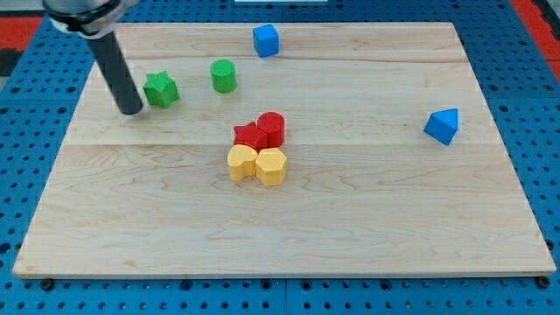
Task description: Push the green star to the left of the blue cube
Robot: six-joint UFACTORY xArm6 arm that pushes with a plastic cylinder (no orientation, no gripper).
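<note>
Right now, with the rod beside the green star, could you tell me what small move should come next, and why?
Probably a short push toward the view's upper right. My tip sits just left of the green star, slightly lower, seemingly close to touching. The blue cube lies farther right and higher. The green cylinder stands right of the star, so a straight rightward push would likely hit it.

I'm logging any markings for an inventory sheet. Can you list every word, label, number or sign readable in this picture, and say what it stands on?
None: no readable text anywhere.
Wooden board: bare grain only.
Green star, blue cube and the other blocks: plain coloured faces, no marks.
My tip, just to the view's left of the green star: plain dark rod, no label.
</note>
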